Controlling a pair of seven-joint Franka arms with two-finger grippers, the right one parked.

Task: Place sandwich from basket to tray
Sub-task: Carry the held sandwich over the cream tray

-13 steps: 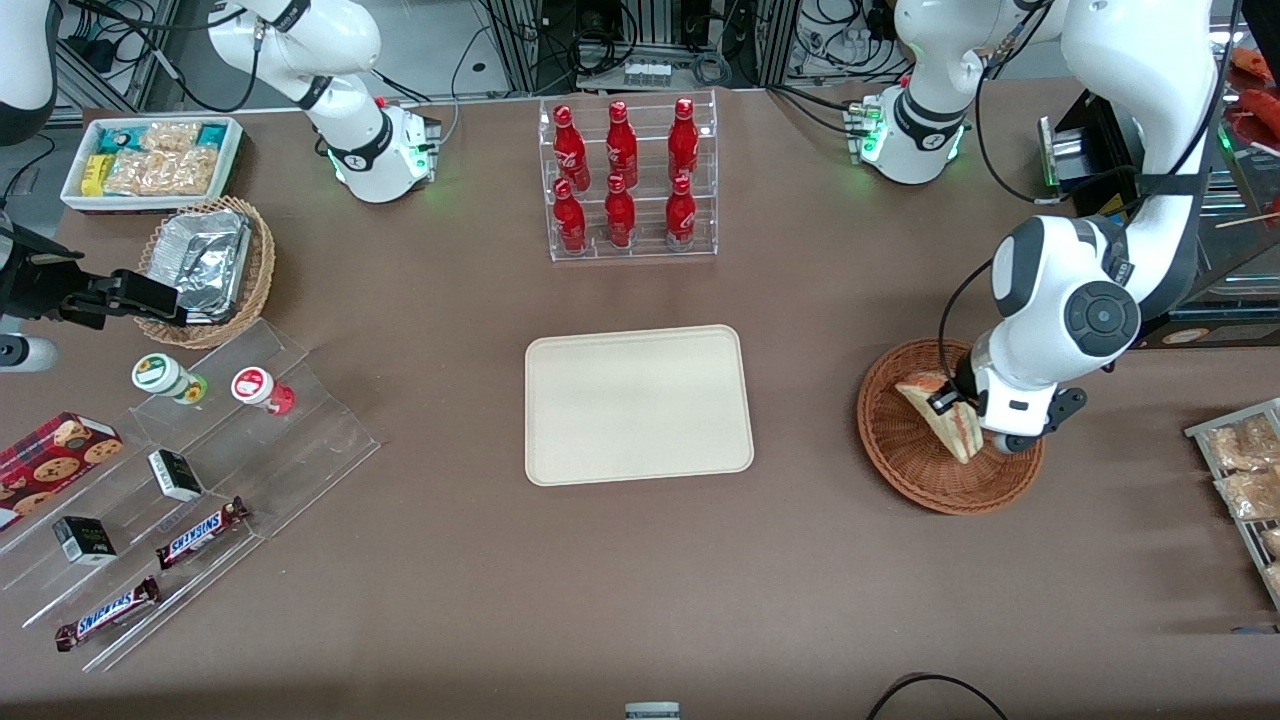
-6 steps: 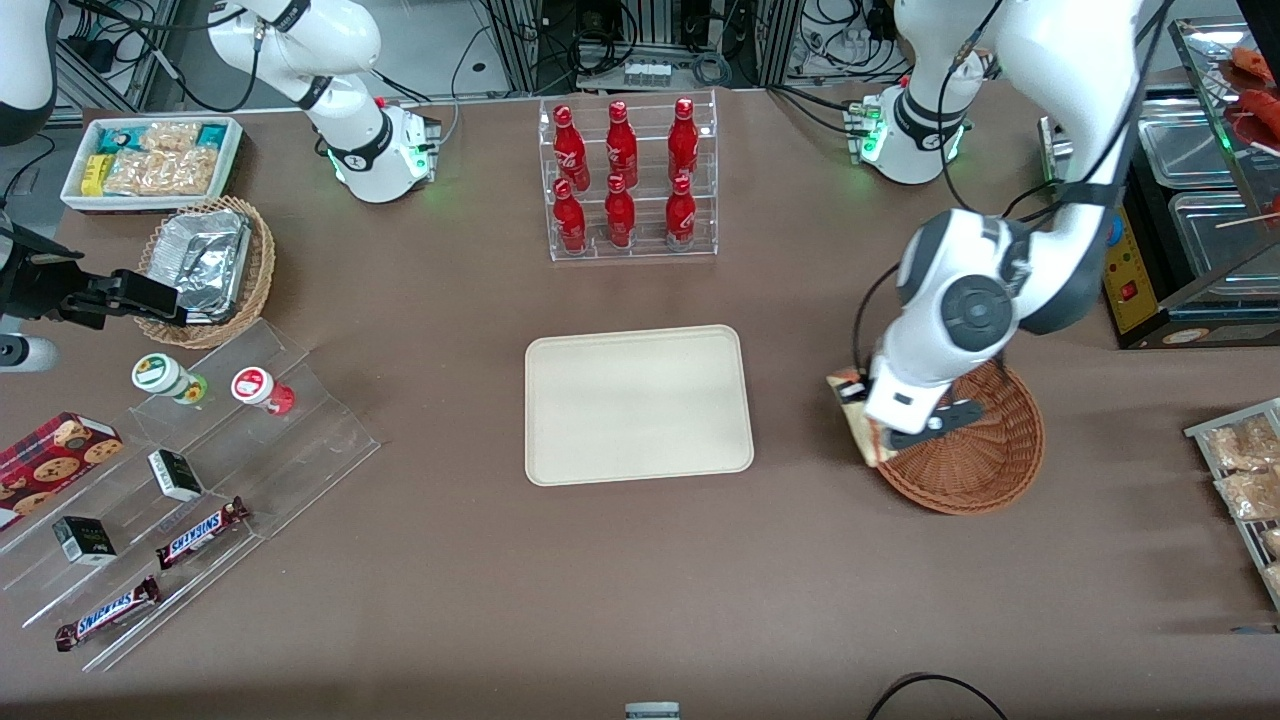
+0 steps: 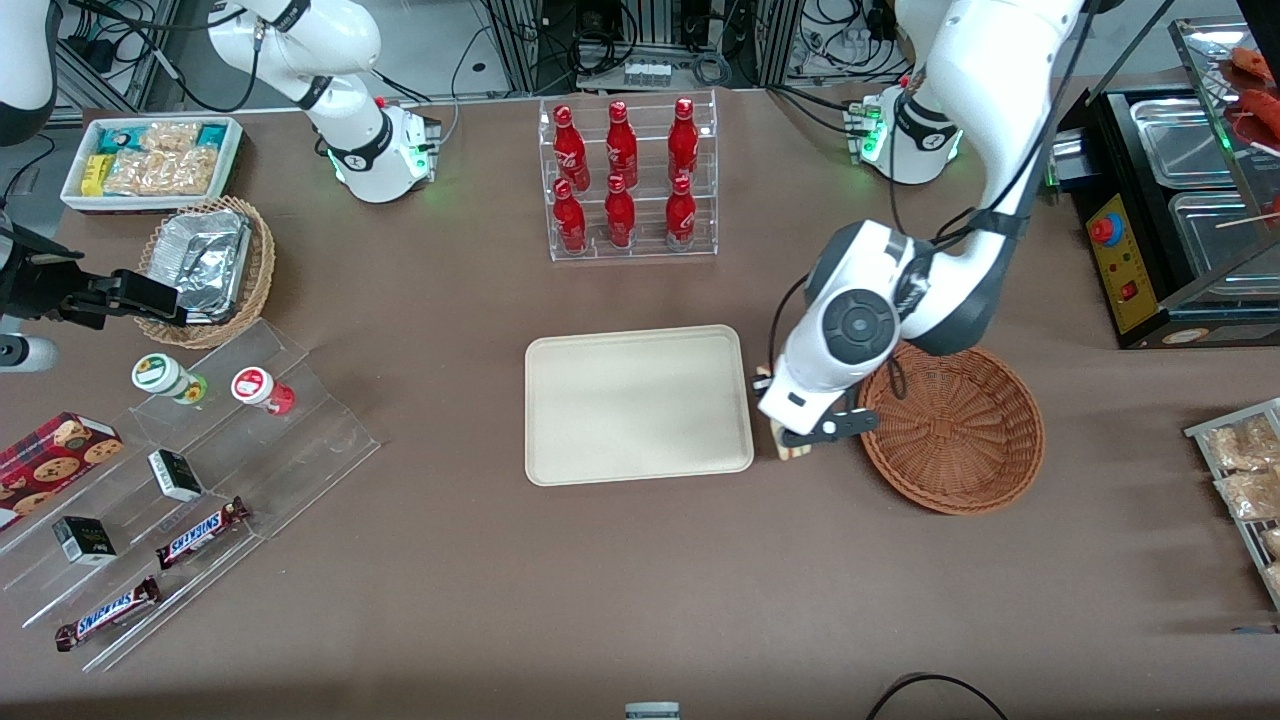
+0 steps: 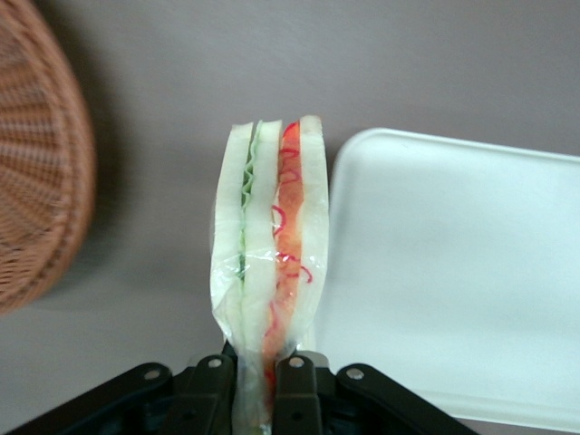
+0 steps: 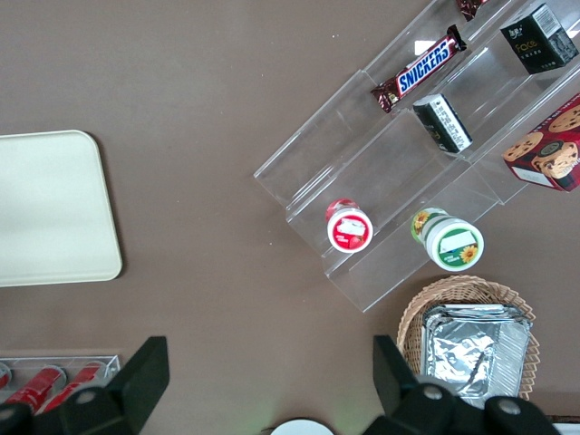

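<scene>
Black fingers (image 4: 213,385) of the left gripper (image 4: 252,381) pinch the lower end of the wrapped sandwich (image 4: 267,281), held upright above the table (image 3: 640,580). The gripper hangs over the gap between basket (image 3: 955,430) and tray (image 3: 637,404); the tray edge lies just beside the fingers, the basket slightly farther off.
</scene>
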